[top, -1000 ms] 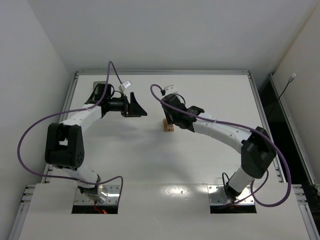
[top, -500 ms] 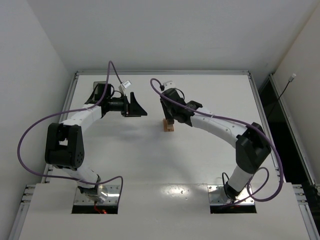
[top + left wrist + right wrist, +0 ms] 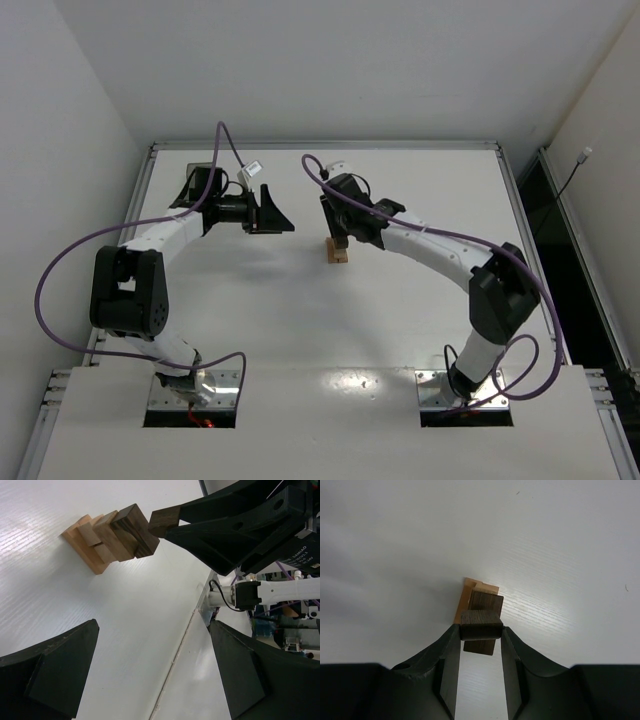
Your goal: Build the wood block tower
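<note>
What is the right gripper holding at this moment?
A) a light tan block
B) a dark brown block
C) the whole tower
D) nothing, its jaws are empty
B: in the right wrist view the right gripper is shut on a dark brown block, held close above the top of the tower.

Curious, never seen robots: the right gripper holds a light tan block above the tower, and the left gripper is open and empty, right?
Almost. The wood block in the right gripper is dark brown, not light tan; the right wrist view shows it. The rest is right.
</note>
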You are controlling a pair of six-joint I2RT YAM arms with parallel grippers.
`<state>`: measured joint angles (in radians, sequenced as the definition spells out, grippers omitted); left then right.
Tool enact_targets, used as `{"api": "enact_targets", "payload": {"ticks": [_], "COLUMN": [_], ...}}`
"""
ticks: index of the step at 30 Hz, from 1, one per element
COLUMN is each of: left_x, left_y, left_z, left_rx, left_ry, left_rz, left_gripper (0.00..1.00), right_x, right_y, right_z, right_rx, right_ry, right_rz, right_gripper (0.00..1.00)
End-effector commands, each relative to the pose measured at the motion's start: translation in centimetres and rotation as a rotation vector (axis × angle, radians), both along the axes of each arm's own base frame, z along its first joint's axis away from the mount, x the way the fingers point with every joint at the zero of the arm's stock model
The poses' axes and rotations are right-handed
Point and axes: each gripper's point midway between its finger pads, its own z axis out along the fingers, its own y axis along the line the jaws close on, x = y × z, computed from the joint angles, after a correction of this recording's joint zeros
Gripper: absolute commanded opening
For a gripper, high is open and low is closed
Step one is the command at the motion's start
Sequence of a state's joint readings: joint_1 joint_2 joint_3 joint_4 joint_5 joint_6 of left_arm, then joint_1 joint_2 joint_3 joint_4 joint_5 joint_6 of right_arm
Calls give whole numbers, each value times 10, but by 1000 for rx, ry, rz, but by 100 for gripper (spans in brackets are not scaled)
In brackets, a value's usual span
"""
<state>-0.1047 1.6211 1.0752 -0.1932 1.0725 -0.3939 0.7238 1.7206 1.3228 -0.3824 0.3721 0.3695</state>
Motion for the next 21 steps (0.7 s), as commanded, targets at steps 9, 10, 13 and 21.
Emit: {"api": "enact_targets", "payload": {"ticks": [9,10,13,21], "left_x": [2,2,3,5], "left_y": [-1,-1,-1,-1], "left_z": [15,15,11,14], "left_rx": [-24,-24,-23,-24], "left_ry": [-60,-60,-51,-60], "left_rz": [-24,-24,-24,-24], "left_gripper": [92,92,92,92], "right_x": [16,18,18,13], "right_y": [7,3,5,4], "right_z": [4,4,4,-4], "right_rx": [44,44,50,53], "right_ry": [-5,-5,0,30], "right_rz": [8,-2,5,31], "right_gripper": [9,9,11,36]}}
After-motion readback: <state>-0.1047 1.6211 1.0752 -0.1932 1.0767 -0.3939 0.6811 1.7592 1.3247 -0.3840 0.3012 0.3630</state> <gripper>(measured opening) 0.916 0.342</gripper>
